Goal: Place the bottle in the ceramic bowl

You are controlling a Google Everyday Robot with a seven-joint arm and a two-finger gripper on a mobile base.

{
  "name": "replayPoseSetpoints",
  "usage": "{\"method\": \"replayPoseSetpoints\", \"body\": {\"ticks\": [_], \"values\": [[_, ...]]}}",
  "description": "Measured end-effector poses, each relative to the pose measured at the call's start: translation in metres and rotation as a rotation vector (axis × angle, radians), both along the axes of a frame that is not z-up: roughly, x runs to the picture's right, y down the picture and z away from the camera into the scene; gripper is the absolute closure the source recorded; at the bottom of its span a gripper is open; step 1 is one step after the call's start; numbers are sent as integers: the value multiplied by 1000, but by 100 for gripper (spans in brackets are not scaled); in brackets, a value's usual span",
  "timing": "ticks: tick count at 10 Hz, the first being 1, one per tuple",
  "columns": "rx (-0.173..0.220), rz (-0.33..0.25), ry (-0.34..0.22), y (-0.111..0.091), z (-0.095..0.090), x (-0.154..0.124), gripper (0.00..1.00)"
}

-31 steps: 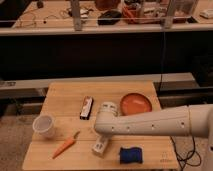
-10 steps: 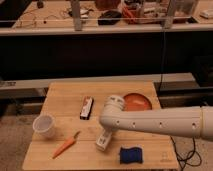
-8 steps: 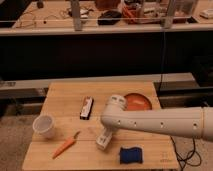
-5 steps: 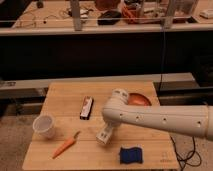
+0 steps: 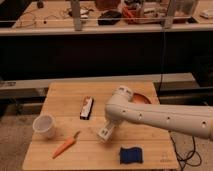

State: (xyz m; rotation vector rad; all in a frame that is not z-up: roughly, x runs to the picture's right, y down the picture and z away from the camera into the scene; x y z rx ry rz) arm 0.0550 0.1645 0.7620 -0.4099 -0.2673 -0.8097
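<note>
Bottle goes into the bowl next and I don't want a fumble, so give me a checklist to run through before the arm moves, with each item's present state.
1. Gripper at the bottle: ok, both sit together below the arm's end, near the table's middle.
2. Grip secure: cannot tell, the arm hides the contact.
3. Bottle lifted off the table: cannot tell from this view.
4. Bowl located: ok, at the far right of the table, partly hidden by the arm.
5. Bowl empty: cannot tell, only part of it shows.
6. Other things away from the path: ok, the bar, cup, carrot and blue sponge lie off the line to the bowl.
</note>
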Motion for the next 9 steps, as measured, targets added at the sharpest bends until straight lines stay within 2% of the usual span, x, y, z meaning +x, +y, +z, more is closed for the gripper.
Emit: {"method": "replayPoseSetpoints", "body": {"ticks": [9], "values": [[10,79,9,-14,5,20,100]]}}
